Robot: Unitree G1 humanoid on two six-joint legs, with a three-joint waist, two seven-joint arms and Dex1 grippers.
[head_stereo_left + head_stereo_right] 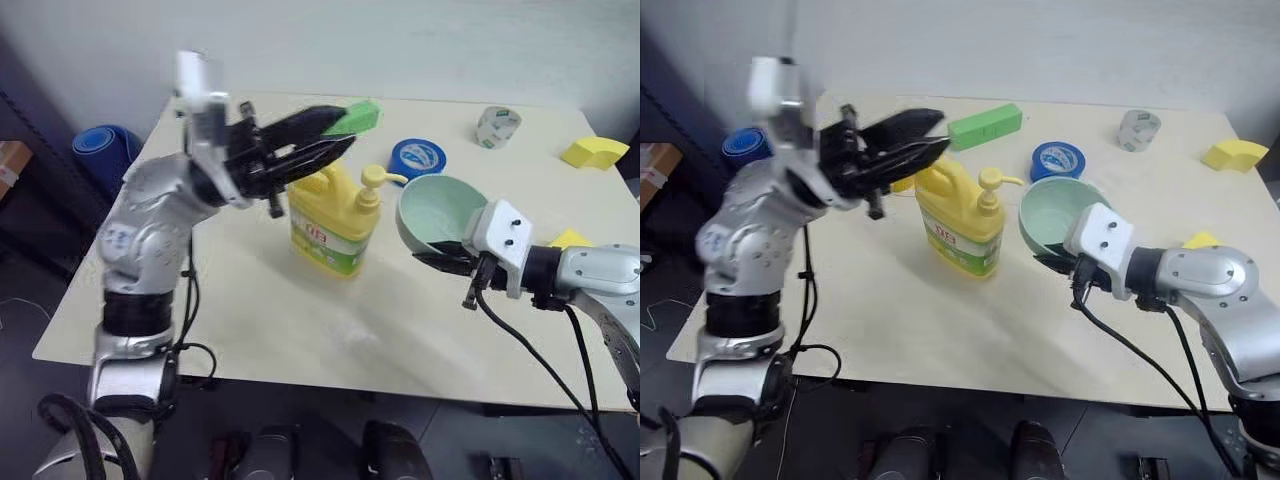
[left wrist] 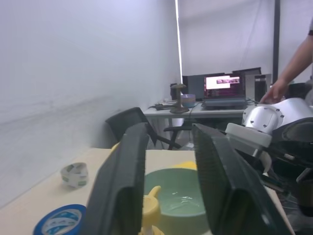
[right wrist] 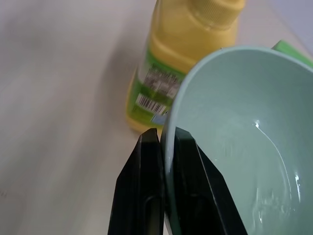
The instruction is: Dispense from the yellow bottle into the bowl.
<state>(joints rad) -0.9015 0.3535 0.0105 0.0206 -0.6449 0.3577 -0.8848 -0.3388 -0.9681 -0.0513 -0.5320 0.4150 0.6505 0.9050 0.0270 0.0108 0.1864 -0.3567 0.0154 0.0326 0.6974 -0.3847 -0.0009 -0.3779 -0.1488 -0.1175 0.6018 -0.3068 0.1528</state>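
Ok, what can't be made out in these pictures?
- Lettering on the large yellow plastic pump bottle: too small in the eye views, blurred in the right wrist view.
- Bowl's underside: hidden in both eye views.

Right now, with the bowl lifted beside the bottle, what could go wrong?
The right gripper pinches only the bowl rim, so the tilted bowl could slip or swing. The left gripper hovers above the yellow bottle; an off-centre push on its pump could tip the unheld bottle.
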